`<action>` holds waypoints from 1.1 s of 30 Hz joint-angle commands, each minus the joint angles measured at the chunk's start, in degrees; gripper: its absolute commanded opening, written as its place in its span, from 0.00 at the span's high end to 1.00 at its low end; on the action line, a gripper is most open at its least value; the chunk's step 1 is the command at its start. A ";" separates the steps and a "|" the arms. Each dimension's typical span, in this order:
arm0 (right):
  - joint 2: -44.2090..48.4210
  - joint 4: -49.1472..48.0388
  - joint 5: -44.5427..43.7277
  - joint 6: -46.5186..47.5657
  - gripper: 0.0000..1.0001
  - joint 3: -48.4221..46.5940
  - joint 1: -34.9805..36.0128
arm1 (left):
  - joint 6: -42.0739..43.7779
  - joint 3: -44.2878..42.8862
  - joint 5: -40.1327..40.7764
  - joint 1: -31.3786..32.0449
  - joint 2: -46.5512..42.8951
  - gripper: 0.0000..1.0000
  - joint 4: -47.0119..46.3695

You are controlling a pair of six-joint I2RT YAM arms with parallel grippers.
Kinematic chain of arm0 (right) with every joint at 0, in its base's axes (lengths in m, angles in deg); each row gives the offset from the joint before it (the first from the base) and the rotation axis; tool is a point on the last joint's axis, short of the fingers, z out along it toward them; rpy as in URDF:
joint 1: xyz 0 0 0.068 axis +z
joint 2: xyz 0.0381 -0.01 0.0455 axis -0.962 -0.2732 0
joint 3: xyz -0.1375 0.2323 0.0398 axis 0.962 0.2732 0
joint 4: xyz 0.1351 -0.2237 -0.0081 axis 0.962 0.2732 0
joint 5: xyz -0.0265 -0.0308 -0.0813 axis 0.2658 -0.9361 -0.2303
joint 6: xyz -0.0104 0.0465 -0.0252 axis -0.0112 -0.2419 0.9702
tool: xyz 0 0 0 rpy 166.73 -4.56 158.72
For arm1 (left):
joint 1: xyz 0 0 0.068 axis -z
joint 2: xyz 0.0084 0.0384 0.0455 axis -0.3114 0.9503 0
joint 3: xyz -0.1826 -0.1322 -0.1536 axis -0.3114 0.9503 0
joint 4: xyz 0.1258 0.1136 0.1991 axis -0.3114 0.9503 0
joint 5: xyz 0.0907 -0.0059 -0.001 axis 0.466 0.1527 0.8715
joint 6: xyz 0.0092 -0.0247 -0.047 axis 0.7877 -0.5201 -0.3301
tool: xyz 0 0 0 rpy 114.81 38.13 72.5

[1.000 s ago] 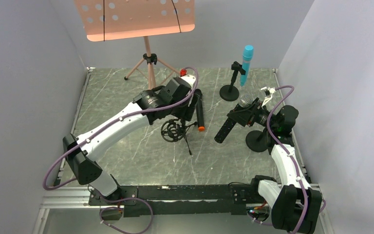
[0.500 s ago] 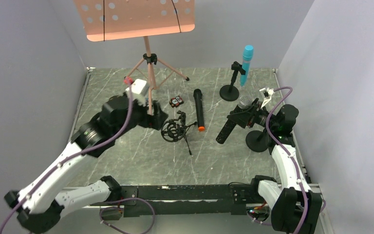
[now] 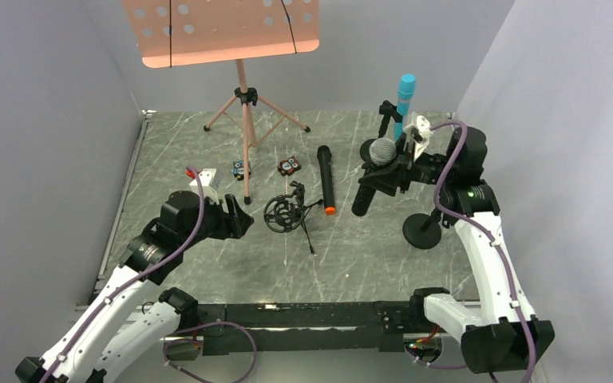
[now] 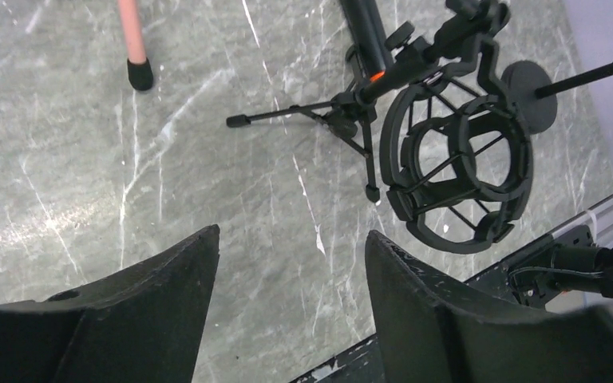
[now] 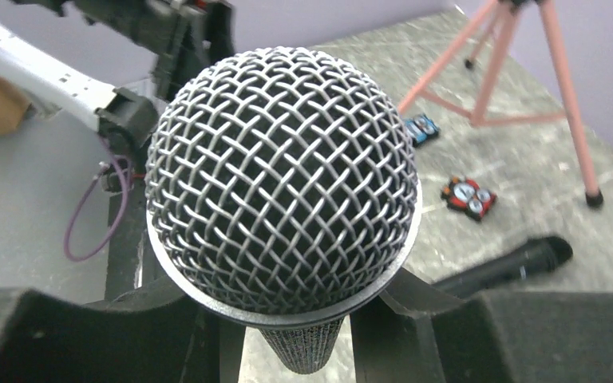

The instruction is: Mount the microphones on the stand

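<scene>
Mesh mic [image 3: 381, 151]: clamped just below its head by the right gripper [image 3: 389, 169] and held tilted above the table, tail toward 7 o'clock. Blue mic [image 3: 405, 96]: upright in the far stand [image 3: 385, 120], at 12 o'clock. Orange-end mic [image 3: 326, 185]: flat on the table at 9 o'clock. Round-base stand [image 3: 425, 231]: at 5 o'clock, apparently empty, clip not discernible. Left gripper [image 4: 291, 271]: spread wide, holding nothing, near the shock mount [image 4: 455, 171]. Judged step: carrying the mesh mic to a holder. Next, the handle needs lining up with a clip.
</scene>
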 commanded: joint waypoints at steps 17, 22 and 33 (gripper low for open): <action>-17.64 4.50 -6.24 -1.15 0.94 -30.75 27.00 | 1.95 0.21 -12.74 -0.15 12.95 0.43 -12.95; -19.66 2.75 -6.10 -3.11 0.94 -31.96 29.87 | 2.56 -0.12 -14.85 1.52 14.18 0.43 -14.05; -19.74 -1.30 -6.07 -7.67 0.94 -28.96 30.49 | -0.56 2.29 -1.16 4.07 8.54 0.36 -7.29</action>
